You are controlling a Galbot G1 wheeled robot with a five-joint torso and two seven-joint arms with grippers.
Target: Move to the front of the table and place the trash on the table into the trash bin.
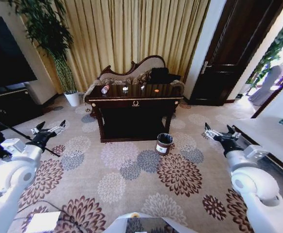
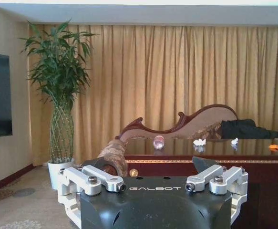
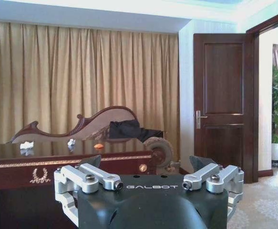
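I judge the task barely begun: I am well back from the large dark glossy wooden desk with gold edge trim (image 1: 134, 99), which sits in the upper middle of the head view, with flowered carpet between us, so the drive up to its front is not finished and nothing has gone into the bin.

The small round dark brown trash bin with a black liner (image 1: 164, 143) stands on the carpet just right of centre, in front of the desk's right leg and far lower than its top.

All the trash lies on the desk. The small clear plastic bottle with a red cap (image 1: 105, 89) rests on its side at the upper left of the desktop, its long axis slanting from near-left to far-right; which end carries the cap I cannot make out. The tiny crumpled white paper scraps (image 1: 125, 88) lie just right of it, toward the middle.

My left tool (image 1: 48, 131), at the left edge, and my right tool (image 1: 218, 133), at the right, hang spread apart over the carpet, both released and holding nothing.
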